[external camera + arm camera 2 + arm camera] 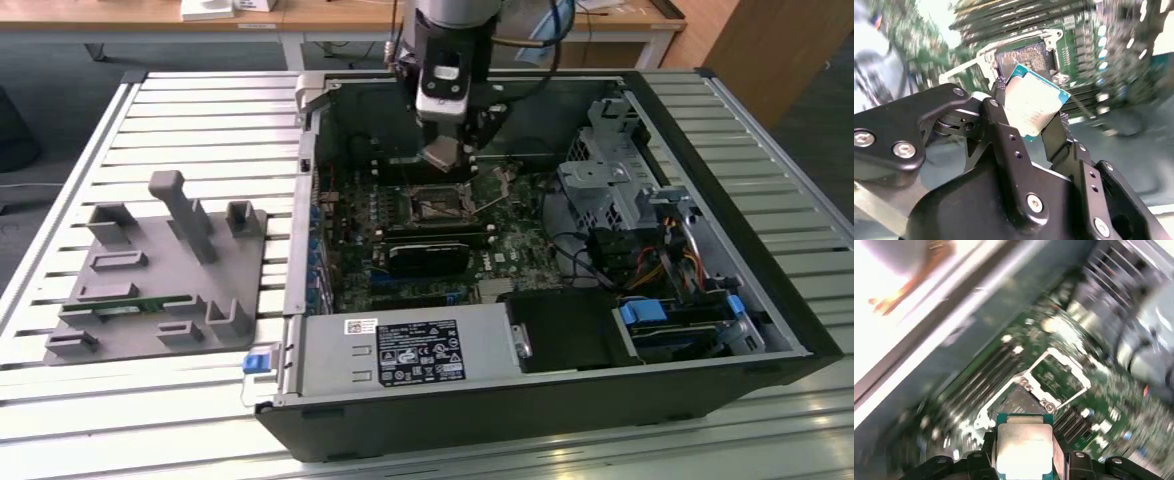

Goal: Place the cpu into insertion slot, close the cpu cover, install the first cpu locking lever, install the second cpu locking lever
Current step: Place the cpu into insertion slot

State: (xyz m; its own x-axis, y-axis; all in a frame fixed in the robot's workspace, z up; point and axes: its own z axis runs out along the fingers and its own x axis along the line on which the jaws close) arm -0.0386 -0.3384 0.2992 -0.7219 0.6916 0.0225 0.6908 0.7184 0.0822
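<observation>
Over the open black computer case (534, 425) lying on a slatted metal table (200, 120), the exterior view has the arm's black gripper (447, 150) hanging between the case walls, just above the insertion slot (437, 203), a small square socket with a dark centre and silvery rim. What sits between its fingertips is too small to make out from there, and the arm's upper part is cut off at the picture's edge. A black rectangular card (427, 255) lies close beside the socket, a silvery drive cage (607, 190) stands toward the exterior view's right, and a grey moulded fixture tray (147, 290) rests outside the case, well apart on the exterior view's left. The second wrist view shows the gripper (1029, 107) closed to the width of the cpu (1036, 100), a small flat square chip with a dull silvery-grey top and a teal edge, pinched at two opposite edges by the black fingers (1054, 137). The insertion slot (1026, 57) lies uncovered beyond it, apart from the chip, and the surrounding board is smeared. The first wrist view shows the cpu (1021, 440) gripped in the gripper (1022, 457), its near edge cut off, with the insertion slot (1021, 400) just past its far edge. The cpu cover (1074, 372), a thin silvery metal frame with a large window, sits beyond the socket, off its dark centre; its tilt cannot be judged.
</observation>
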